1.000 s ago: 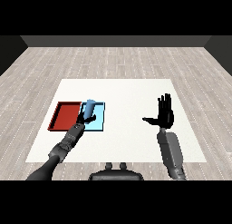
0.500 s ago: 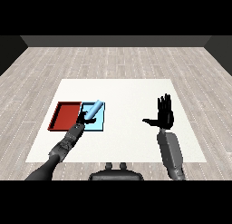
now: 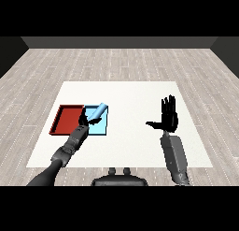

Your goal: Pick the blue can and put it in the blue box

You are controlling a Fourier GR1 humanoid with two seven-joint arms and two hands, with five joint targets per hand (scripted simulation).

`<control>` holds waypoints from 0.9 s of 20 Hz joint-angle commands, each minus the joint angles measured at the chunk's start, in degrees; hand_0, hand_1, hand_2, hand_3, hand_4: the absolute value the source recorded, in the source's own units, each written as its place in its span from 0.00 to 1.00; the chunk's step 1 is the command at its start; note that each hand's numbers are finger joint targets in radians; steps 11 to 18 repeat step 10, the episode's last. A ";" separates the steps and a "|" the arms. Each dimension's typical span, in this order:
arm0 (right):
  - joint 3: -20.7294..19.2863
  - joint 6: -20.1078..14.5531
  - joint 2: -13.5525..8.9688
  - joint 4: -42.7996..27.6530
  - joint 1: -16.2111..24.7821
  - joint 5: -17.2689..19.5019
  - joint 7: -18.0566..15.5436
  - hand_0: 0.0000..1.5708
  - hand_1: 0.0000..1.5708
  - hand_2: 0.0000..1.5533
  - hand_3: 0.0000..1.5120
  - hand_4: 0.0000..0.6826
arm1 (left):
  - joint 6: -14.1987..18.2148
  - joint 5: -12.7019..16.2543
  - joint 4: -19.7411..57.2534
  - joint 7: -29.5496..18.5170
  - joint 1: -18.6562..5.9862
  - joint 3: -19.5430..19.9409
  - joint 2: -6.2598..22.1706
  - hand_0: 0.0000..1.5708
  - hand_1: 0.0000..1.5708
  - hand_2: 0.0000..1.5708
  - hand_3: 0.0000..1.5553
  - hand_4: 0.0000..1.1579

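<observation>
The blue can (image 3: 98,112) is tilted steeply to the right over the light blue tray (image 3: 99,128), its lower end down by the tray floor. My left hand (image 3: 83,118) is at the tray's left edge, right beside the can's lower end, with its fingers spread and not wrapped round the can. The red tray (image 3: 66,120) lies directly left of the blue one. My right hand (image 3: 169,117) is raised over the table's right half, fingers straight and pointing up, holding nothing.
Both trays sit side by side on the left part of the white table (image 3: 133,101). My left forearm (image 3: 70,145) reaches in from the lower left. My right forearm (image 3: 173,155) stands on the right.
The can was upright in my left hand a second ago. It has since tipped further to the right over the blue tray, away from the fingers. The right hand has stayed put.
</observation>
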 commanded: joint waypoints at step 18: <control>1.72 2.53 -2.31 -1.77 3.19 1.17 2.10 0.00 0.00 0.00 0.00 0.00 | -22.75 6.13 -29.00 -25.56 8.80 3.56 0.82 0.00 0.00 0.00 0.00 0.00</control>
